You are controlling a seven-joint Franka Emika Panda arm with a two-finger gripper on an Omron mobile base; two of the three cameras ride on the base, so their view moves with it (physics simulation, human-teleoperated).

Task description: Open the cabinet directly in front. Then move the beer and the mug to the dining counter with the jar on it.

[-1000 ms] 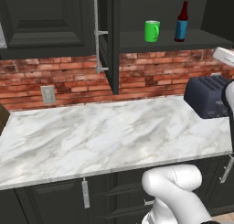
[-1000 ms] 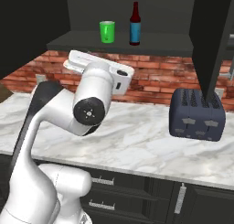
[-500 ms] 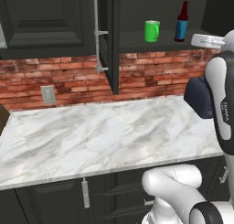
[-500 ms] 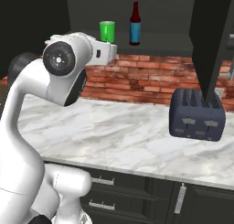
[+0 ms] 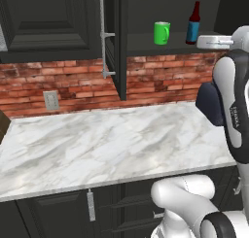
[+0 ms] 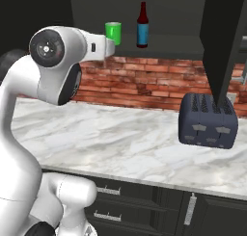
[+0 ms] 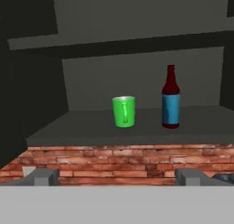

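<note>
Hand view: gripper [image 7: 117, 177] spread wide and empty, cabinet [image 5: 146, 18] open; mug [image 7: 124, 111] and beer [image 7: 171, 98] upright mid-shelf near its front edge, so approach level, straddle one, avoid clipping the other.

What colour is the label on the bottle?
Bright blue, on the bottle; clearest in the hand view.

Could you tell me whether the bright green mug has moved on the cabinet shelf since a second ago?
No. The bright green cylindrical mug still stands left of the slim dark beer bottle on the shelf.
</note>
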